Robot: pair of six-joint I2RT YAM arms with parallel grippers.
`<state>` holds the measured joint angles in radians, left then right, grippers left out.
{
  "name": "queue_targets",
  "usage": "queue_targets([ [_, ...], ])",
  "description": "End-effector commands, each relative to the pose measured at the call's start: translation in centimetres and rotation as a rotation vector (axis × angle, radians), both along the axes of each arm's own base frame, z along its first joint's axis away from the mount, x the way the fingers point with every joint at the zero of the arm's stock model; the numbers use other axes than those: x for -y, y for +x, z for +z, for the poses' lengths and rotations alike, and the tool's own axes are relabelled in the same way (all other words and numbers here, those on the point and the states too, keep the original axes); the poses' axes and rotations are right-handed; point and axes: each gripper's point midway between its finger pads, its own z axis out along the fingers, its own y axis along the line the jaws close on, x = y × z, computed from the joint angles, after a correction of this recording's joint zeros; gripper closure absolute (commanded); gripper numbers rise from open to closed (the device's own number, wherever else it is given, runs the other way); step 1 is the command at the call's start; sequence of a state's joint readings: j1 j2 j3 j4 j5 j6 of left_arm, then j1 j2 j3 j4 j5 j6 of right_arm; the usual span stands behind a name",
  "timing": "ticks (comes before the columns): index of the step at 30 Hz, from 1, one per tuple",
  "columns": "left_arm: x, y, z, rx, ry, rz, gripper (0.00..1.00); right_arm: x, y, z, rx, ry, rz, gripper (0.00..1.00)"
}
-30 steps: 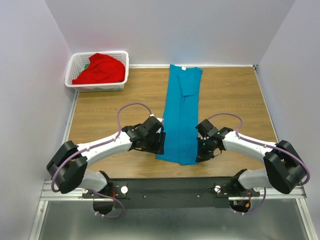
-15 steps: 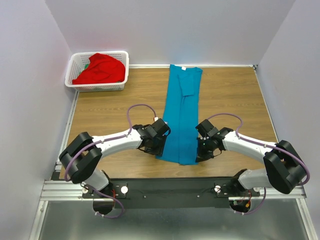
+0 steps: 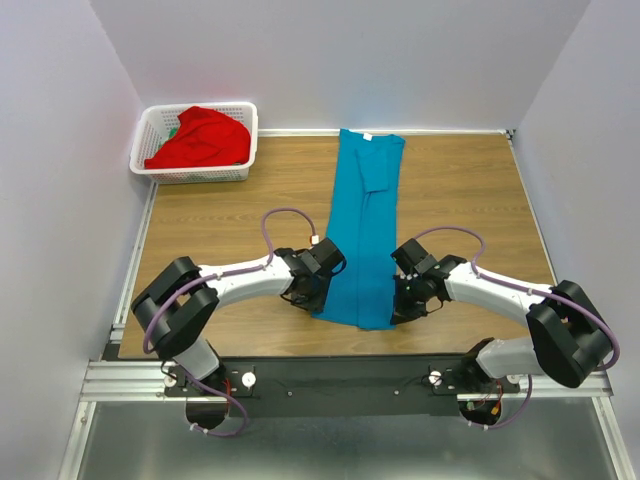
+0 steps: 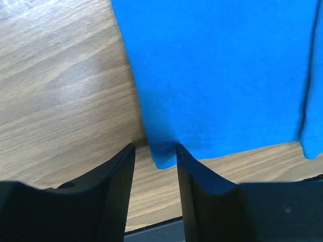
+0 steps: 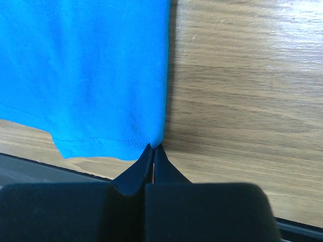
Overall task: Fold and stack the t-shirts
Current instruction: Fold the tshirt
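Observation:
The teal-blue t-shirt (image 3: 365, 220) lies folded into a long narrow strip down the middle of the wooden table. My left gripper (image 3: 322, 298) is at its near left corner. In the left wrist view the left gripper (image 4: 155, 151) is open, and the hem corner of the teal shirt (image 4: 217, 75) lies between the fingertips without being clamped. My right gripper (image 3: 400, 305) is at the near right corner. Seen from its wrist, the right gripper (image 5: 153, 147) is shut, pinching the corner of the teal shirt (image 5: 86, 70). The red t-shirt (image 3: 200, 138) is bunched in the basket.
A white lattice basket (image 3: 190, 174) stands at the back left corner, with a bit of green cloth under the red shirt. White walls close in the table on three sides. The black mounting rail (image 3: 340, 375) runs along the near edge.
The left arm has come down until its fingers straddle the shirt's near left corner, and its jaws have narrowed. The right gripper has closed on the near right corner.

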<state>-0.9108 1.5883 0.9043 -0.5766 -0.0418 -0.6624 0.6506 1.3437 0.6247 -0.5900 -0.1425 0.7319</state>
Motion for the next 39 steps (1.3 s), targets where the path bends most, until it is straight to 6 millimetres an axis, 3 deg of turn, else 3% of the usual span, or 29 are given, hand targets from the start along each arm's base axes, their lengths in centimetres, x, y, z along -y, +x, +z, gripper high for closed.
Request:
queue_targets([
  [1,0.0,-0.5,-0.5,-0.018,0.031,-0.021,0.59,1.1,-0.7,-1.3,-0.019,-0.045,0.014,0.99],
  [10,0.3,-1.2,-1.0,-0.041,0.07,-0.044,0.68,1.0,-0.6,-1.3,-0.016,-0.043,0.016,0.99],
  [12,0.2,-1.2,-0.9,-0.039,0.072,-0.041,0.74,1.0,-0.6,-1.3,-0.014,-0.041,0.019,0.99],
  [16,0.0,-1.3,-0.6,-0.036,0.087,-0.035,1.0,0.9,-0.6,-0.9,-0.005,-0.028,0.019,0.99],
  [22,-0.5,-3.9,1.2,-0.049,0.095,-0.056,1.0,0.4,-2.1,0.9,-0.043,0.032,0.065,0.99],
  [25,0.0,-6.1,2.1,-0.072,0.06,-0.072,1.0,0.4,-3.9,2.1,-0.08,0.084,0.088,0.99],
  [28,1.3,-6.6,3.1,-0.065,-0.022,-0.088,1.0,0.3,-3.9,3.4,-0.047,0.113,0.091,0.99],
  [32,3.6,-3.6,5.1,0.007,-0.115,-0.084,1.0,1.3,0.1,4.6,0.081,-0.005,0.031,0.99],
  [34,4.0,-0.4,6.3,0.077,-0.133,-0.046,1.0,1.6,2.4,5.3,0.134,-0.042,0.01,0.99],
  [35,4.0,0.8,6.7,0.103,-0.135,-0.029,1.0,2.0,4.9,5.9,0.168,-0.078,-0.011,0.99],
  [36,3.6,3.5,7.1,0.156,-0.132,0.005,1.0,2.2,6.1,6.2,0.182,-0.083,-0.019,0.99],
  [38,3.5,6.7,8.2,0.222,-0.151,0.05,1.0,2.5,8.8,6.8,0.205,-0.088,-0.036,0.99],
  [39,3.7,8.2,8.7,0.251,-0.174,0.061,1.0,2.7,11.4,7.5,0.236,-0.089,-0.043,0.99],
])
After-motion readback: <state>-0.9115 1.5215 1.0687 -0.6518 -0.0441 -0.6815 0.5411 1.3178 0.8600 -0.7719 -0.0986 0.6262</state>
